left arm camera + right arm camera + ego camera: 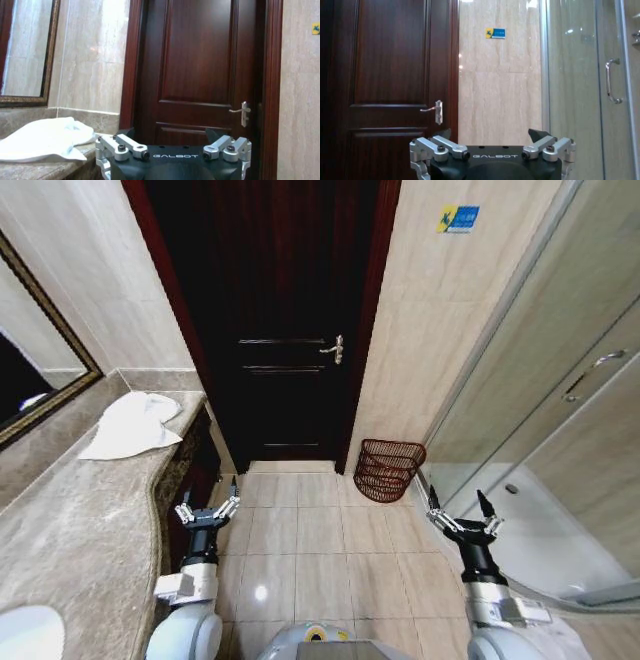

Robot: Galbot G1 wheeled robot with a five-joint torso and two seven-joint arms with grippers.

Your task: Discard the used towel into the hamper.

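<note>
Both grippers hang empty with fingers spread, the left gripper [208,508] beside the front edge of the mottled brown stone counter [70,530] and the right gripper [462,512] over bare tile near the glass shower door [540,430]. The crumpled white towel [132,425] lies at the counter's far end below the framed mirror [30,380], well apart from the dark reddish-brown openwork hamper [388,470], which leans against the beige wall beside the dark wooden door [285,320]. A reach could clip the counter lip, and a loosely pinched towel may trail or drop short of the tilted basket; the open floor between gives room.

left end effector [209,507]: raised forward, fingers spread | right end effector [462,512]: raised forward, fingers spread
</note>
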